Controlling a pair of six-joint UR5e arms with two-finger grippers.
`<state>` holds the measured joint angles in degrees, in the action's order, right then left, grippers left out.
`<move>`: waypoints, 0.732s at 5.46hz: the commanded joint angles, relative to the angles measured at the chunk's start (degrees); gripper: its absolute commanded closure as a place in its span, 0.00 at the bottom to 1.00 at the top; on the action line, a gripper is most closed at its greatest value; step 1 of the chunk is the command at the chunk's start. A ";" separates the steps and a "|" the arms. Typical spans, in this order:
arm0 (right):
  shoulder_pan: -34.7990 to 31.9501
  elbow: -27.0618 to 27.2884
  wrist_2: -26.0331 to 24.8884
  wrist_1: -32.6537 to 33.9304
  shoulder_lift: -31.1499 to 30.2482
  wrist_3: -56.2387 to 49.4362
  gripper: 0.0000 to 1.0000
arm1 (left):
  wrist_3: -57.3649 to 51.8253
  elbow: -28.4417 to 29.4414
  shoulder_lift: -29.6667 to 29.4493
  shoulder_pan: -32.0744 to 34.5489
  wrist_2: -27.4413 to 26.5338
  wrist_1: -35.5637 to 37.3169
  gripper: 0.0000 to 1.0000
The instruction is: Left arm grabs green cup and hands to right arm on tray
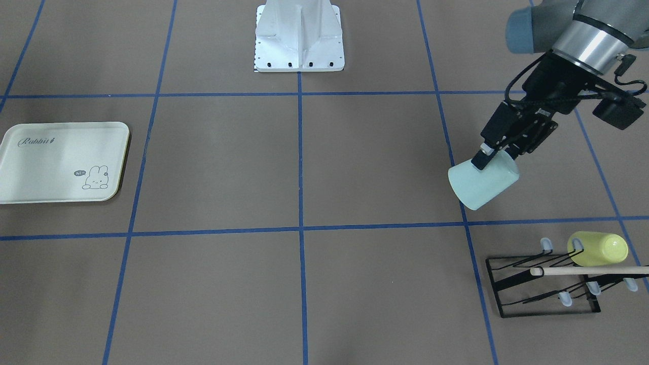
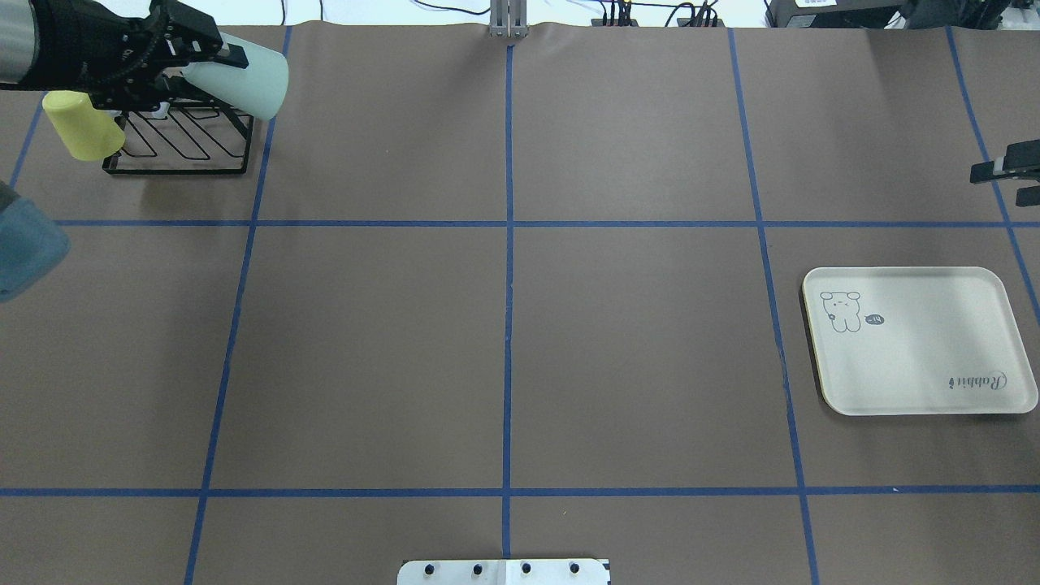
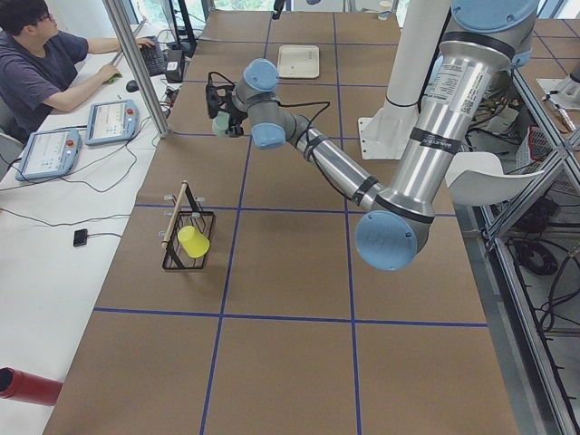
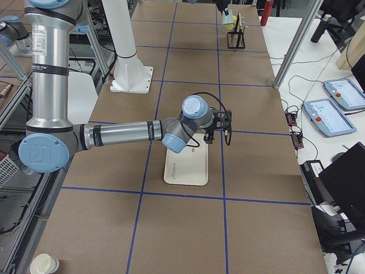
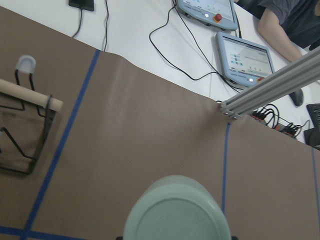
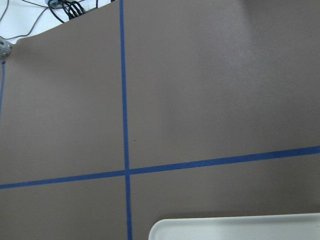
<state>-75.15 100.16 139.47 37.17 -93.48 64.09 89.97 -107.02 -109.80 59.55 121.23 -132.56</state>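
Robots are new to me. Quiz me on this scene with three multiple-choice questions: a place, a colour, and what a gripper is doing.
1. Where is the yellow cup? A on the floor; B on the wire rack; C in a gripper.
2. What colour is the tray? A red; B black; C cream.
3. The left gripper is: A shut on the green cup; B open; C hidden.
Answers: B, it sits on the rack; C, cream with a bunny drawing; A, it clamps the lifted cup.

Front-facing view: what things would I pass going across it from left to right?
Rabbit tray → white robot base plate → green cup → yellow-green cup
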 commanded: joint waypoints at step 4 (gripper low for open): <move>4.30 0.12 0.28 -28.95 1.20 25.24 0.01 | 20.74 -0.30 -0.59 -11.19 0.50 -24.83 1.00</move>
<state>-71.20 99.99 139.70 12.80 -92.33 85.42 107.98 -107.29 -110.10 50.30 121.73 -154.60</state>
